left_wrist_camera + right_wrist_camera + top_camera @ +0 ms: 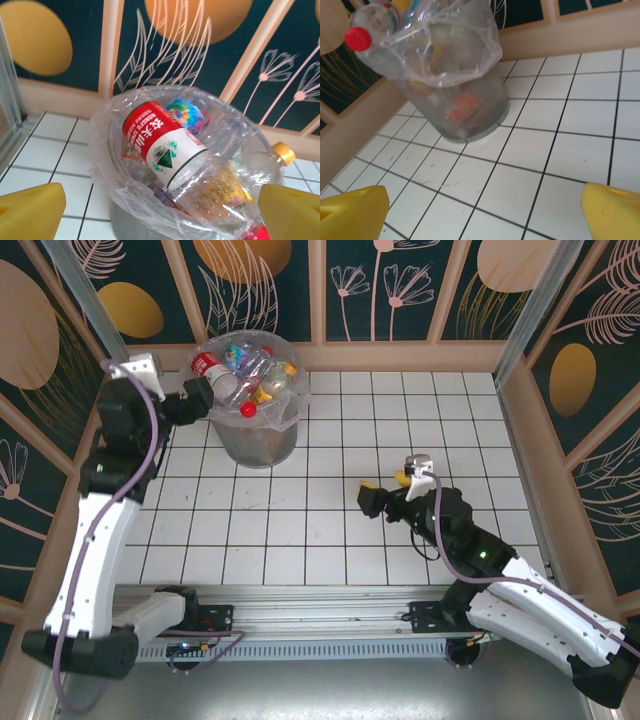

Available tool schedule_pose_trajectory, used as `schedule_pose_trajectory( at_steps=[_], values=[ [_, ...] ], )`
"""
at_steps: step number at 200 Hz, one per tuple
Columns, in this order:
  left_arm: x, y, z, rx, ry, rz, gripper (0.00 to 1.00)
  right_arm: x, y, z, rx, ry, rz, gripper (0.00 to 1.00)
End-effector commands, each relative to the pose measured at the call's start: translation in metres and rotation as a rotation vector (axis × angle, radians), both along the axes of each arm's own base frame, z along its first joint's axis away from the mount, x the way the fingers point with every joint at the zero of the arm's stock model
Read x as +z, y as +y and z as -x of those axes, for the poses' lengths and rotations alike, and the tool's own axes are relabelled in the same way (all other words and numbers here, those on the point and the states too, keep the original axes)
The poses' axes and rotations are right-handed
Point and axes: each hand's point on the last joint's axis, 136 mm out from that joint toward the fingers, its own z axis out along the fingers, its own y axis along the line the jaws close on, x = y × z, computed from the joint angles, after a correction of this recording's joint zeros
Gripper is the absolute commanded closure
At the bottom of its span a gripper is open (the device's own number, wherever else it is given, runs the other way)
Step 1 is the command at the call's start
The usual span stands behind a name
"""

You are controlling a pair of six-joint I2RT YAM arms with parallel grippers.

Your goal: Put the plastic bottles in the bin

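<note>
Bin: the grey bin (262,445) stands far left on the tiled table (420,410). It is lined with a clear bag and heaped above its rim.
Plastic bottles: every one I can see is in or on the bin, in a jumbled heap (250,375).
Red-labelled bottle (162,145): it lies tilted on top of the heap, toward the left side of the rim.
Red-capped bottle (358,38): it leans out over the near rim, with its cap past the edge of the bag.
Yellow-capped bottle (283,152): it sits at the far-right edge of the heap, neck pointing outward.
Left gripper (203,392): it sits just beside the bin's left rim with its jaws spread wide. Its yellow pads (30,212) sit at the 2 sides of the wrist view with nothing between them.
Right gripper (383,490): it is high over the tiles, well apart from the bin and facing it. Its jaws are wide and its pads (352,212) are empty.
Step in hand: judged to be the end of a drop-off, with the left arm due to clear the bin.
Doing it well: lift the left gripper up first, then back, keeping the jaws wide so neither pad snags the loose bag or nudges the red-labelled bottle.
Risk: the heap is crowned, so a bump at the rim could roll the top bottle or tip the red-capped one onto the tiles.
Progress: judged nearly complete.
</note>
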Motion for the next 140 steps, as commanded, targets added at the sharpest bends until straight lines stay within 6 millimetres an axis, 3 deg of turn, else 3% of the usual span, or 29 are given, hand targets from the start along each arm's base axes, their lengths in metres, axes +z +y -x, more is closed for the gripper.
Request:
schedule_pose_trajectory(
  at_steps=[1,32,39,63,99,140],
  values=[
    [0.007,-0.008,0.003,-0.055,-0.144,-0.033,0.02,0.027,-0.014,-0.013,-0.092,-0.076,0.016,0.01],
    [-0.030,-0.007,0.018,-0.057,-0.118,-0.018,0.02,0.025,-0.021,-0.022,-0.147,-0.165,0.057,0.01],
    [-0.053,-0.005,0.017,-0.045,-0.074,-0.009,0.01,0.025,-0.022,-0.024,-0.155,-0.184,0.059,0.01],
    [-0.094,0.012,0.020,0.066,-0.038,0.036,0.02,0.019,-0.024,-0.034,-0.181,-0.211,0.113,0.01],
    [-0.142,0.029,0.032,0.155,-0.071,0.048,0.01,-0.006,-0.036,-0.056,-0.250,-0.184,0.203,0.01],
    [-0.185,0.040,0.035,0.201,-0.073,-0.044,0.02,-0.036,-0.064,-0.082,-0.323,-0.173,0.238,0.01]
  ],
)
